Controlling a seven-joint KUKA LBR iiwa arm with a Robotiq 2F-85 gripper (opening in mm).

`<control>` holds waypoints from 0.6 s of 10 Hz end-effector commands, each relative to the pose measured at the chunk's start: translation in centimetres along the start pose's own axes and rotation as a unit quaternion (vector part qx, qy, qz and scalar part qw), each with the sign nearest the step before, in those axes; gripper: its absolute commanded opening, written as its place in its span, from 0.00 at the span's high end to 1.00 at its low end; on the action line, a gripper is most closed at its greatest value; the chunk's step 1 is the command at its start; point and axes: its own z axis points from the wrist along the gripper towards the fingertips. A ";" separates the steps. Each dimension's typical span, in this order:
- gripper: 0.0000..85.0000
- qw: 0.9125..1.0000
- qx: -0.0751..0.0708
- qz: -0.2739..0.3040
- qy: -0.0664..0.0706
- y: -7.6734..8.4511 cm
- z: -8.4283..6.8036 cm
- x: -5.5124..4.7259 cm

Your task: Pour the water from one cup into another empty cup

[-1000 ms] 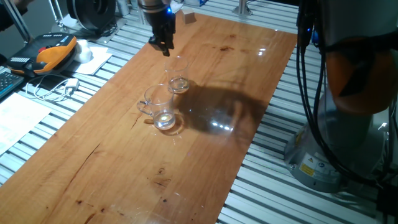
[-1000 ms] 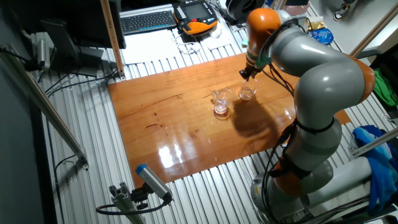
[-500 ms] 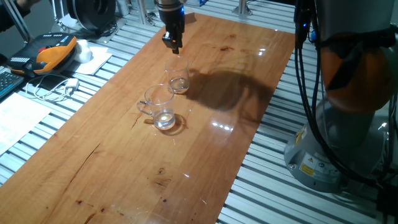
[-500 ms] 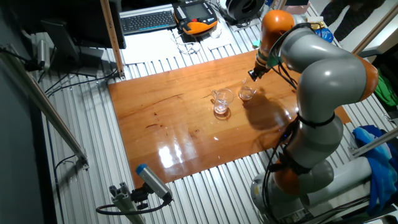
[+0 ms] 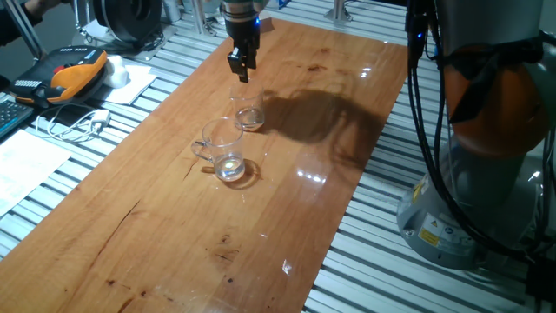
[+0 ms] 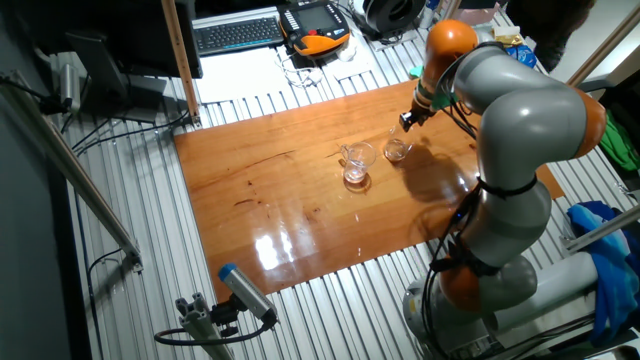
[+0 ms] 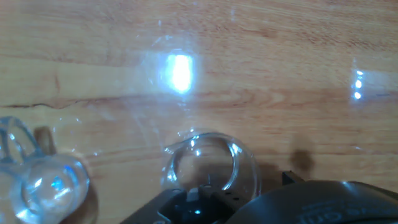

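- One fixed view: the gripper (image 5: 241,69) hangs above and just behind the small tumbler (image 5: 249,116), not touching it. The tumbler stands upright on the wooden table (image 5: 174,243), just beside the handled mug (image 5: 222,149), which is also upright. Whether the jaws are spread or closed cannot be told at this scale.
- The other fixed view: the gripper (image 6: 407,121) sits near the tumbler (image 6: 397,150), on the side away from the mug (image 6: 356,163). Both glasses stand apart from each other by a small gap. The jaw state is again unreadable here.
- Hand view: the tumbler (image 7: 208,165) fills the lower centre, seen from above, rim open to the camera; the mug (image 7: 37,177) lies at the left edge. The dark gripper body shows at the bottom edge; the fingers are not clearly resolved. The water is not discernible in either glass.
- Progress judgement: no grasp is established, and no pour is evident. Remaining steps: descend, clamp the tumbler, lift, carry over the mug, tilt.
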 end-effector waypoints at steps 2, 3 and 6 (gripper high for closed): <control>0.40 1.000 -0.007 -0.001 -0.001 -0.2 0.9 -0.1; 0.40 1.000 -0.010 0.000 0.000 -0.2 1.4 0.0; 0.40 1.000 -0.017 -0.001 -0.001 0.0 2.5 0.2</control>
